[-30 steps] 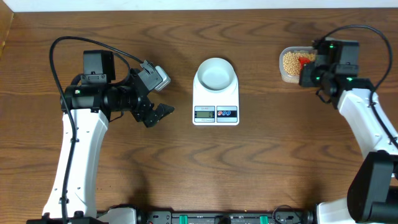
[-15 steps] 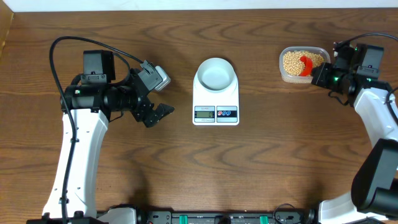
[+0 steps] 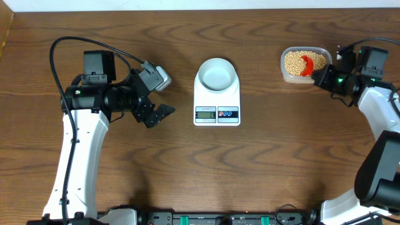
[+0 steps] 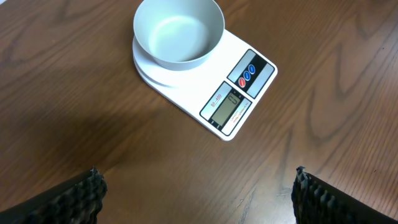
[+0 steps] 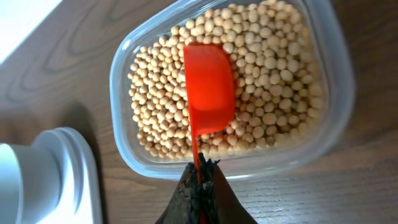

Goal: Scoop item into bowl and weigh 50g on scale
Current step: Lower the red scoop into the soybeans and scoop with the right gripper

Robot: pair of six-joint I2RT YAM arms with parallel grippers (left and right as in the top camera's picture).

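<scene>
The item, a heap of beige beans (image 3: 294, 61) (image 5: 273, 74), fills a clear plastic container (image 3: 284, 76) (image 5: 339, 93) at the back right. On top of the beans lies the cup of a red scoop (image 3: 306, 64) (image 5: 209, 87). Its thin handle is pinched in my right gripper (image 3: 321, 74) (image 5: 200, 171), which is shut just outside the container's near rim. The pale bowl (image 3: 217, 74) (image 4: 178, 32) stands empty on the white scale (image 3: 217, 114) (image 4: 239, 93) at the table's middle. My left gripper (image 3: 167, 95) (image 4: 198, 186) hangs wide open left of the scale, with nothing between its fingers.
The table's back edge (image 3: 200, 6) runs just behind the container and the scale. A black cable (image 3: 81, 40) loops above the left arm. Bare wood lies between the scale and the container.
My right arm has pulled back to the right off the container, so the scoop and beans now show from above. The left arm has not moved.
</scene>
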